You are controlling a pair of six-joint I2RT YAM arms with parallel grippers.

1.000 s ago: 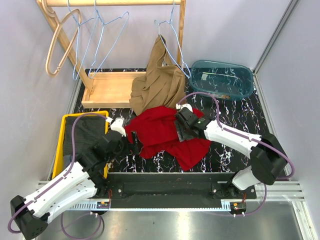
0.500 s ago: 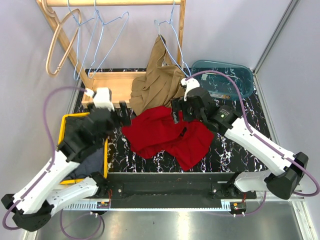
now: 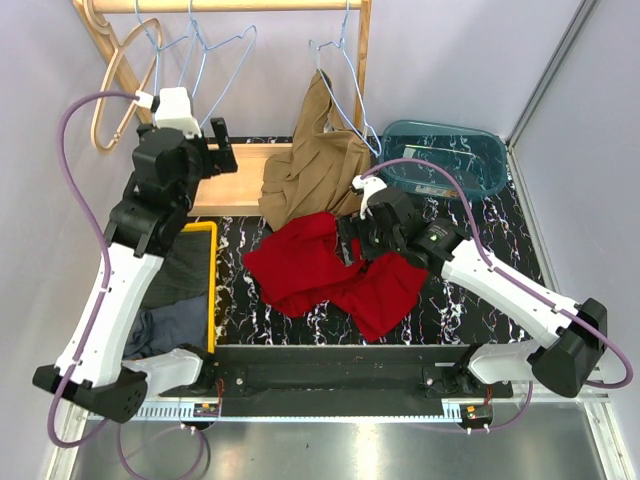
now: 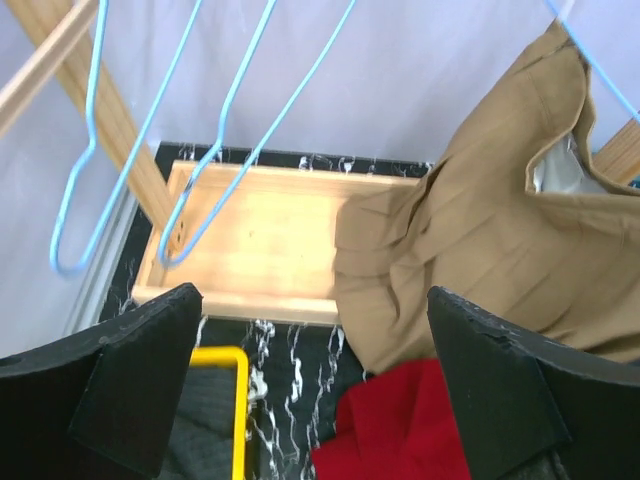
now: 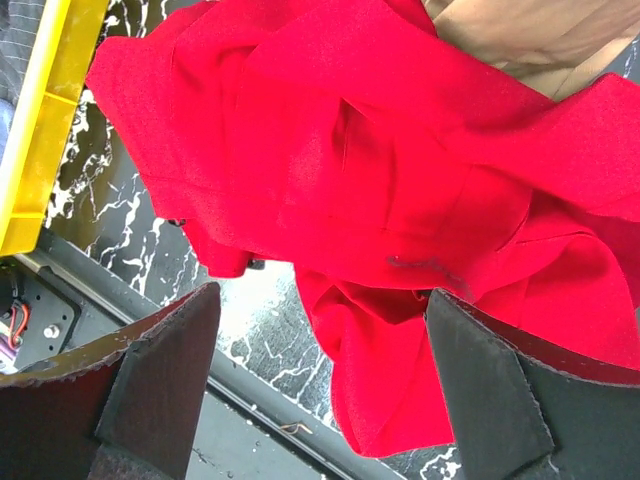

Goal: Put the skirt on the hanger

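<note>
Left pincer point(image 4: 312, 330): jaws are spread wide, nothing is held. A wooden tray point(image 4: 250, 245) is seen straight ahead of it, two blue wire hangers point(image 4: 205, 175) above and to its left, a tan garment point(image 4: 470, 270) ahead to its right.

Right pincer point(image 5: 320, 330): jaws are likewise set wide and nothing is gripped. The red skirt point(image 5: 370, 170) is found directly beneath it, on the marbled tabletop point(image 3: 450, 310). The skirt is bright red and crumpled in a heap, creased by deep folds, with one lobe spread towards the near edge. Its far edge overlaps the tan garment's hem. A yellow bin point(image 5: 35, 130) is noted off to this pincer's left.
</note>
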